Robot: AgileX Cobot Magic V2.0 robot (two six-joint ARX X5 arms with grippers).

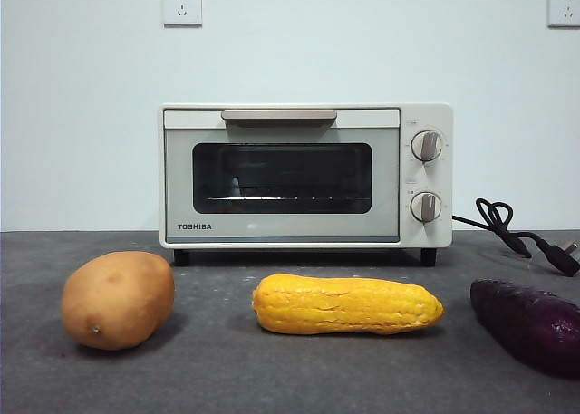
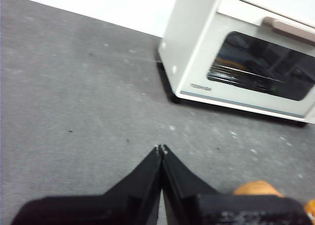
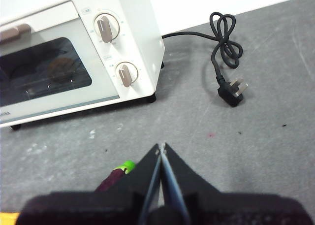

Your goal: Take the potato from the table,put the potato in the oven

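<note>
One potato, one corn cob, one eggplant front one oven.

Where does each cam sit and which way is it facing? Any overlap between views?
Front view: low, at table height, looking level across the table at potato, corn, eggplant and oven; no robot parts visible.
Left wrist view: above the table, angled down at the oven's left end; left end effector shut.
Right wrist view: angled down at the oven's knobs and plug; right end effector shut.
Shared: all three show the oven door.
</note>
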